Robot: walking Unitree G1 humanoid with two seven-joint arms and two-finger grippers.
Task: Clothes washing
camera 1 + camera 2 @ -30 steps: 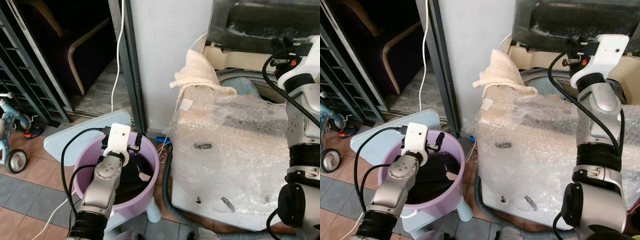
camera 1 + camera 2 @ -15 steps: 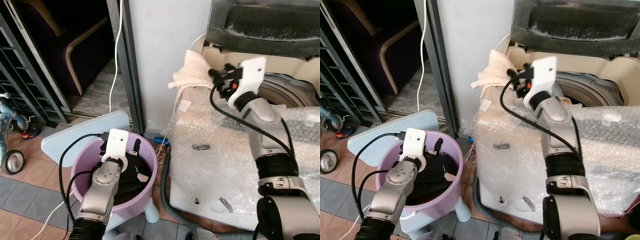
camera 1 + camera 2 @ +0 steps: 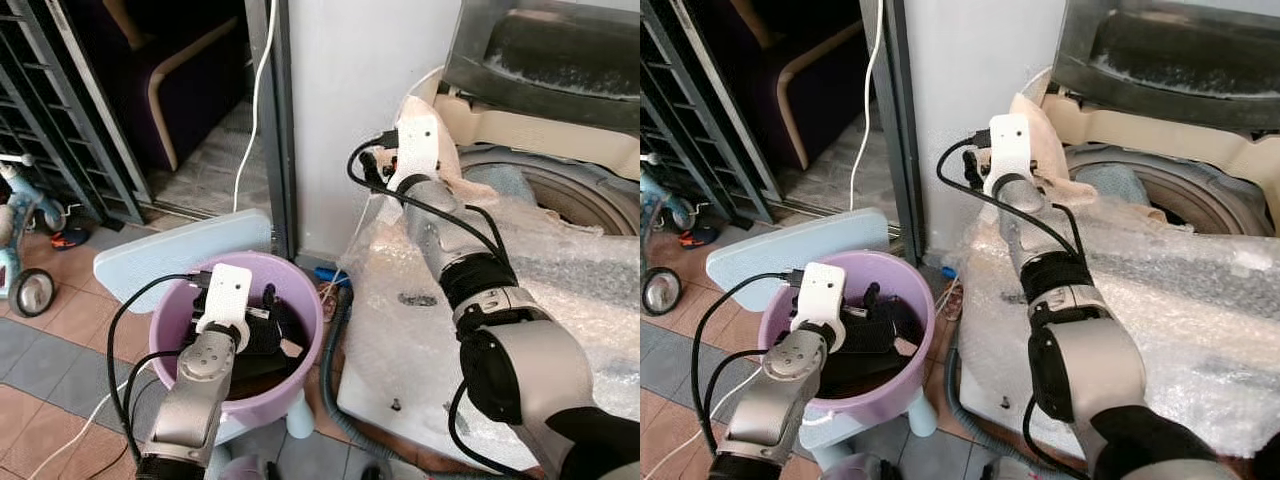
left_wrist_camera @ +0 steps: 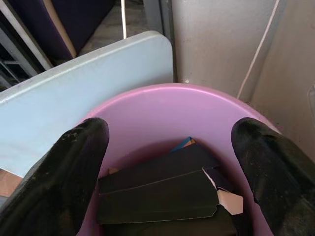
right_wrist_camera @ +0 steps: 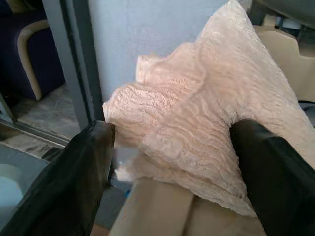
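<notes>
The right gripper (image 5: 170, 162) has swung from the washer drum to the cream cloth (image 5: 206, 123) on the machine's corner, fingers spread, empty. The left gripper (image 4: 170, 172) hangs open over the purple basin (image 4: 162, 105).

Tub (image 3: 305, 345) lilac – cloth (image 5: 197, 123) cream, wavy ribbed; stool (image 3: 160, 258) pale blue.
</notes>
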